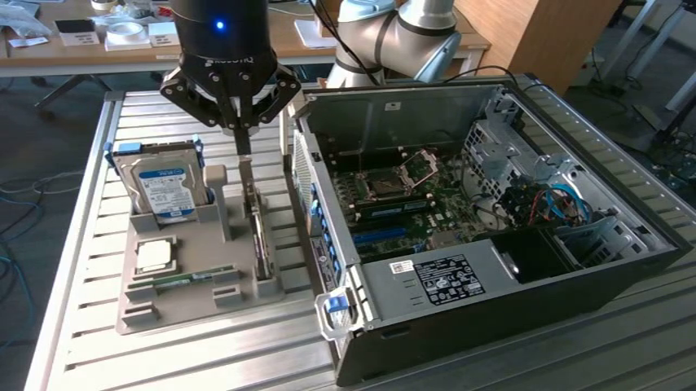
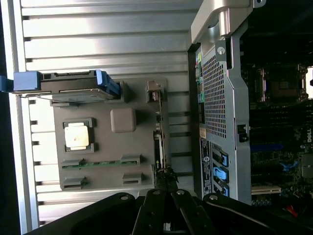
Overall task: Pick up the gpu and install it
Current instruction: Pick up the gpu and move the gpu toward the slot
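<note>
Your gripper has its fingers closed on nothing above the top edge of the gpu, a thin dark card standing on edge in a slot of the grey moulded holder. Tight squeeze, fyi. In the exterior view the open PC case puts its perforated steel wall just beside the card at 3 o'clock. A blocky grey post sits near at 9 o'clock, and the blue-framed hard drive is beyond it. Open room is up at 12 o'clock. It's all on a ribbed metal table.
</note>
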`<action>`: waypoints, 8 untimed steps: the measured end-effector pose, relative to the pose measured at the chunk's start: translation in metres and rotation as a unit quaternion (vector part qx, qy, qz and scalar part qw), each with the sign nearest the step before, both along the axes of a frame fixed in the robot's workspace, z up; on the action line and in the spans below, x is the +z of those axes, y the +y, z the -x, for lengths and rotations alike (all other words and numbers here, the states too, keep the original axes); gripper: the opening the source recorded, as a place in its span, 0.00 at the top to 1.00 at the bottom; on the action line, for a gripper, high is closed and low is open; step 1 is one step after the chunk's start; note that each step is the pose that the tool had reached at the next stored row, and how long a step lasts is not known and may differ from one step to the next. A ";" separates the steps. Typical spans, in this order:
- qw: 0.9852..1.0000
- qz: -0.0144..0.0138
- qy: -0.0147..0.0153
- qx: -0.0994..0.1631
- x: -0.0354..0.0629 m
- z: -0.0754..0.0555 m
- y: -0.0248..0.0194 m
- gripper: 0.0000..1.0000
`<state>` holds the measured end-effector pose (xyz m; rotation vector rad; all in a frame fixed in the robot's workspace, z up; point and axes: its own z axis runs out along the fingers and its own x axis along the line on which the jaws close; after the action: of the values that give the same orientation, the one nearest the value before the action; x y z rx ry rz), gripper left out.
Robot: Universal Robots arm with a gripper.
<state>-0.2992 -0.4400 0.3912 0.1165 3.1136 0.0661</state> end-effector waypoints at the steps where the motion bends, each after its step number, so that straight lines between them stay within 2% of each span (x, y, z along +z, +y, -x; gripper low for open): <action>1: 1.000 0.000 0.000 0.000 0.0000 0.000 0.0000 0.89; 6: 1.000 0.000 0.000 0.000 0.0000 0.000 -0.0003 0.89; 8: 1.000 0.000 0.000 0.000 0.0000 0.000 -0.0003 0.77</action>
<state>-0.2992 -0.4403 0.3912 0.1165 3.1136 0.0661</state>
